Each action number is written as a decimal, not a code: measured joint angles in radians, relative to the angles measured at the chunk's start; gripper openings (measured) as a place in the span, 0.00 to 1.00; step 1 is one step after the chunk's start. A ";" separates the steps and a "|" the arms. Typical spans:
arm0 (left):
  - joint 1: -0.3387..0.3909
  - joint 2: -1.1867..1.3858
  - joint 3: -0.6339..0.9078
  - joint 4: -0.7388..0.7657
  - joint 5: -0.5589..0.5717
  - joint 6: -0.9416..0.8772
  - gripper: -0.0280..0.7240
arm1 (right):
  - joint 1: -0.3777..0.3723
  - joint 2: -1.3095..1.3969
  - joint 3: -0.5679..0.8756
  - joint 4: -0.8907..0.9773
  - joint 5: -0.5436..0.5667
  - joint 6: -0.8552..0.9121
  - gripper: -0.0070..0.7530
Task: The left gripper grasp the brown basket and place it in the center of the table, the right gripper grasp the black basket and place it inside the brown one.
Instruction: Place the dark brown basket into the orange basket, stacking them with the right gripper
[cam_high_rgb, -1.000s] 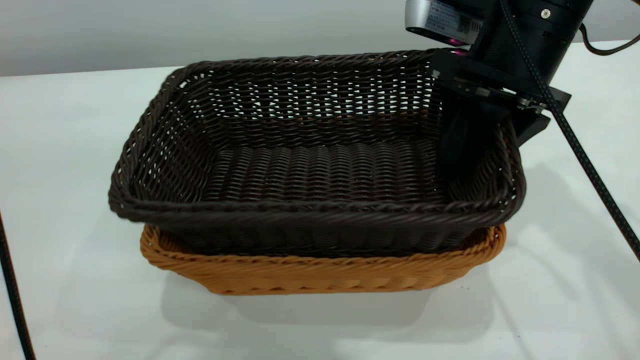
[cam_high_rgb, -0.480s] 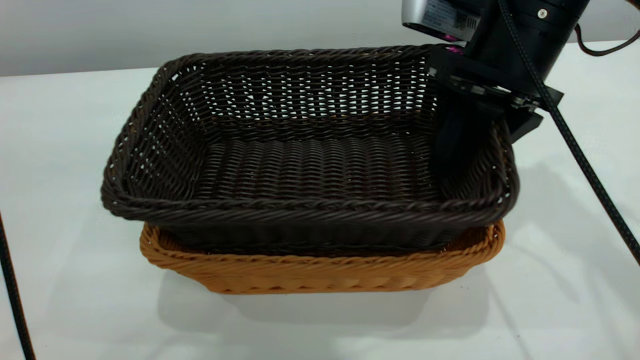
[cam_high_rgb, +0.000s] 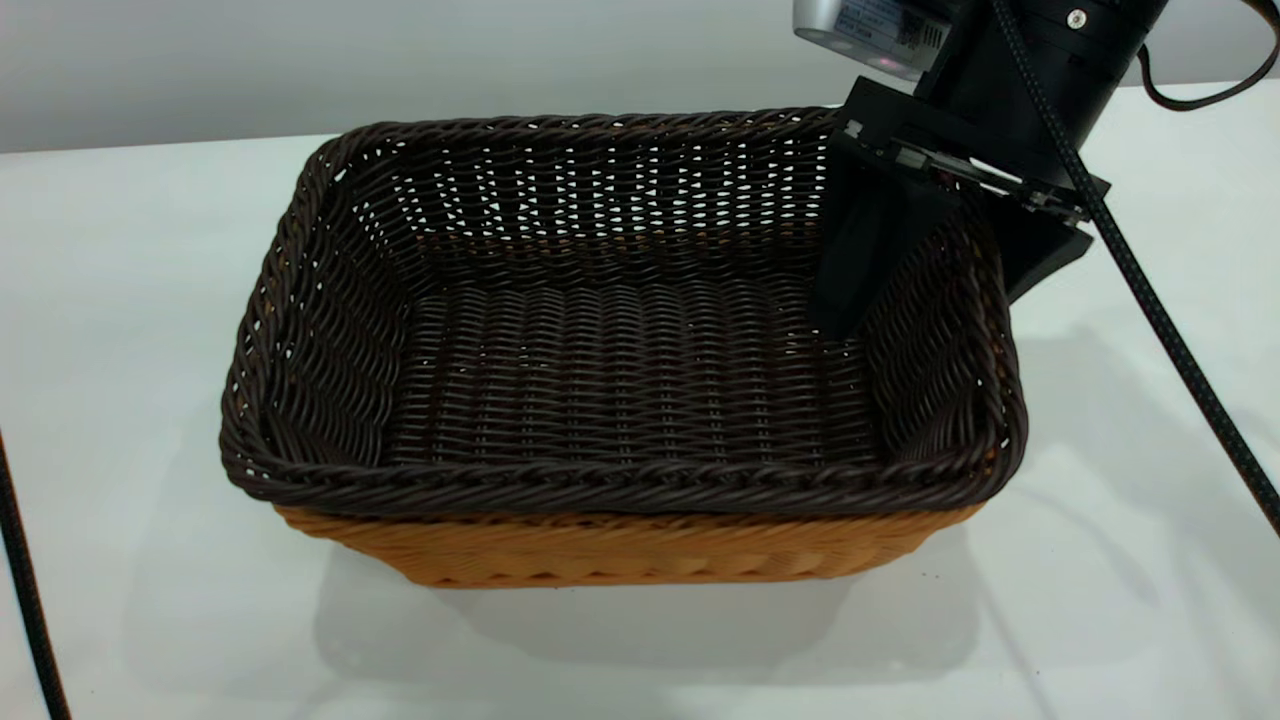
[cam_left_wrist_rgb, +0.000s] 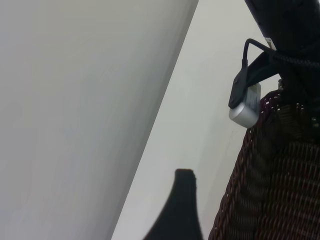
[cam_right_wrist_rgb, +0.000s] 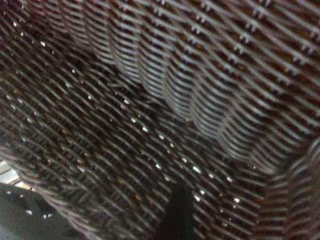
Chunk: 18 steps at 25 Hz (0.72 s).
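Note:
The black basket (cam_high_rgb: 600, 488) sits level inside the brown basket (cam_high_rgb: 620, 552) in the middle of the table (cam_high_rgb: 130, 300); only the brown one's front wall shows below the dark rim. My right gripper (cam_high_rgb: 930, 300) is open astride the black basket's right wall near its far corner, with one finger (cam_high_rgb: 860, 260) inside and the other outside, both off the weave. The right wrist view is filled with dark weave (cam_right_wrist_rgb: 150, 100). My left gripper (cam_left_wrist_rgb: 240, 205) is out of the exterior view; one finger (cam_left_wrist_rgb: 181, 212) shows over bare table beside the black basket's outer wall (cam_left_wrist_rgb: 270, 190).
A black cable (cam_high_rgb: 1150, 290) runs down from the right arm across the table's right side. Another cable (cam_high_rgb: 22, 590) hangs at the left edge. A grey wall (cam_high_rgb: 400, 60) stands behind the table's far edge.
The black basket has dropped from a raised tilt and now rests level in the brown one. The right gripper's fingers have spread and let go of its right wall.

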 joint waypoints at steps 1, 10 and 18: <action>0.000 0.000 0.000 0.000 0.002 -0.002 0.87 | 0.000 0.000 0.000 -0.001 0.009 0.001 0.87; 0.000 0.000 0.000 0.000 0.002 -0.002 0.87 | 0.000 0.000 -0.050 -0.057 0.057 0.007 0.87; 0.000 0.000 0.000 0.002 0.049 -0.002 0.87 | -0.001 -0.021 -0.130 -0.124 0.056 0.053 0.87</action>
